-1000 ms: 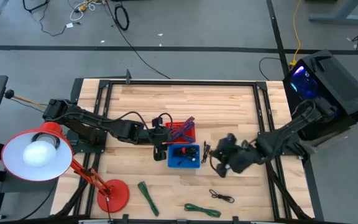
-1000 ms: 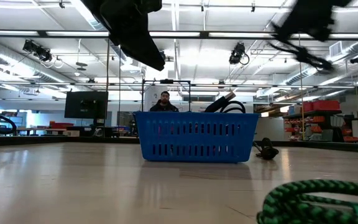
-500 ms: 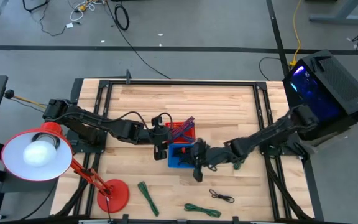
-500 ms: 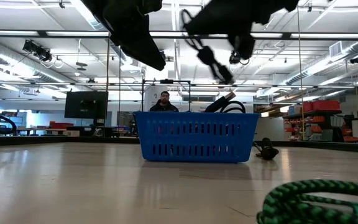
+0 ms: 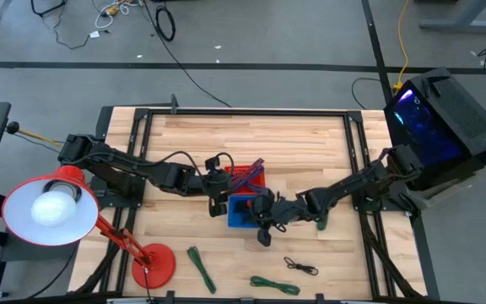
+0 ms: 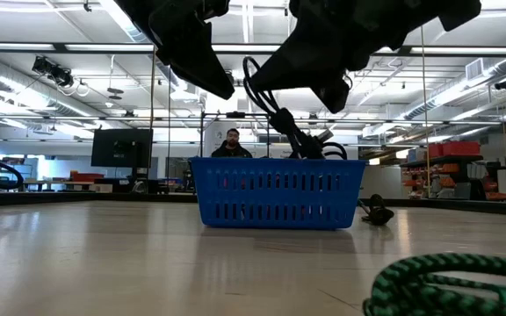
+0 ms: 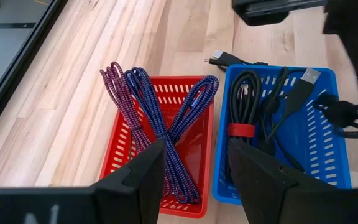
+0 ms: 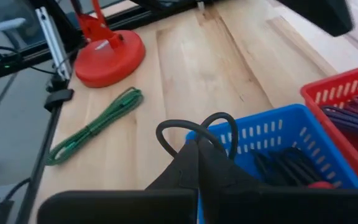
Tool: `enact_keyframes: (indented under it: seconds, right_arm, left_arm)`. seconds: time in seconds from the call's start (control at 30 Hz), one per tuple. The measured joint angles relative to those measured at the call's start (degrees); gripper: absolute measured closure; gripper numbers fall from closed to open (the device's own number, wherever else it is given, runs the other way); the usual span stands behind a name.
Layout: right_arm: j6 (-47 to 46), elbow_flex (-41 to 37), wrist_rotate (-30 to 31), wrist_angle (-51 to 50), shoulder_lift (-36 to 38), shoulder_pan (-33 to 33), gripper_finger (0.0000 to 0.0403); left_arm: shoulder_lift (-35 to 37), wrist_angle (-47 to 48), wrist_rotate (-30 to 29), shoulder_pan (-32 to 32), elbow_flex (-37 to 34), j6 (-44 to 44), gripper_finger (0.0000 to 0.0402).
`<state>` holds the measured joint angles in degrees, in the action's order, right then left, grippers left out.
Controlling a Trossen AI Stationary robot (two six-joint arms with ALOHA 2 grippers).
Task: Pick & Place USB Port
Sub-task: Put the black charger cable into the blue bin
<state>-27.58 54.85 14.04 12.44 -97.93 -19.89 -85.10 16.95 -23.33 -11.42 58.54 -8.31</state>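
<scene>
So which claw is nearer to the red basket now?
Left. The left claw hangs open at the red basket's side; the right claw, shut on a black cable, is beyond it, over the blue basket.

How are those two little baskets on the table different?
The blue basket holds black cables; the red basket holds purple and pink braided ones. The right gripper dangles a black cable over the blue basket; nothing hangs over the red basket. Both are slotted plastic, side by side.

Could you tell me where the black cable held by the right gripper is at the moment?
The black cable hangs from the shut right gripper just above the blue basket, beside the red basket near the table's middle.
</scene>
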Motion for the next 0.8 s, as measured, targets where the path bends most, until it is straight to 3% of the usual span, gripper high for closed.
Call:
enact_keyframes:
  seconds: [0.53, 0.8]
  right_arm:
    - [1.0, 0.0, 2.9, -4.6, 0.0, 0.8, 0.0403]
    - [1.1, 0.0, 0.0, -4.7, 0.0, 0.8, 0.0395]
  left_arm:
    - [0.0, 0.1, 0.0, 0.0, 0.0, 0.0, 0.0223]
    - [0.0, 0.0, 0.0, 0.0, 0.0, 0.0, 0.0223]
